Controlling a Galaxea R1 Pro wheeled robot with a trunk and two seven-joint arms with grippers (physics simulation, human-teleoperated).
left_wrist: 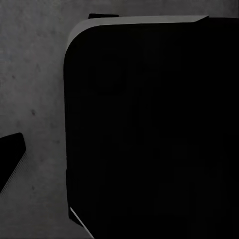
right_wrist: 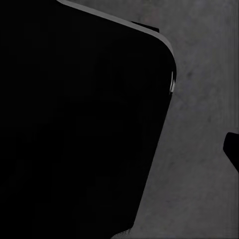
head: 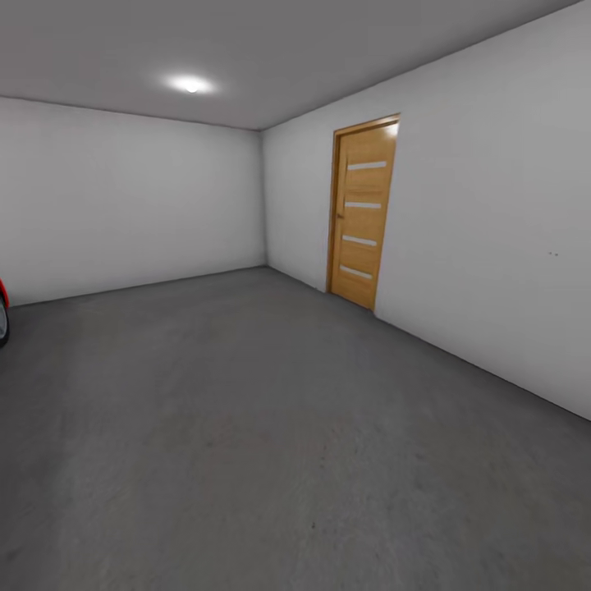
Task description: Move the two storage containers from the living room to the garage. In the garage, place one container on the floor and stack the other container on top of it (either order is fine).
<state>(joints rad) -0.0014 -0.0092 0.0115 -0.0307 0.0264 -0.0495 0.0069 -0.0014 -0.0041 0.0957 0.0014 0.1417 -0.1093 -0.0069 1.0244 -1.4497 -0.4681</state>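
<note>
- I am standing in the garage (head: 164,205): pale grey walls, a dark grey concrete floor (head: 246,427), one ceiling light (head: 190,84) at about 11 o'clock high in my head view.
- A wooden door (head: 363,215) with four pale slots stands shut in the wall at about 1 o'clock.
- A sliver of the red car (head: 2,316) sits at the 9 o'clock edge of that view, well apart from the door.
- Neither storage container is anywhere in what I see, so I cannot tell which way one lies from either tool, how its long axis runs, or which arm is nearer.
- My judgement: they are somewhere outside these views, perhaps in the living room, so the coming move is a drive or a turn, not a reach.
- The left wrist camera looks down at the floor past a big dark rounded block (left_wrist: 149,129), which I take to be part of my own body; a dark tip (left_wrist: 11,154) pokes in at one edge.
- The right wrist camera has the same sort of dark block (right_wrist: 79,124) over rough grey floor, with a small dark tip (right_wrist: 232,149) at its edge.
- I cannot tell whether my left tool or my right tool is wide or narrow; I see nothing held in either.
</note>
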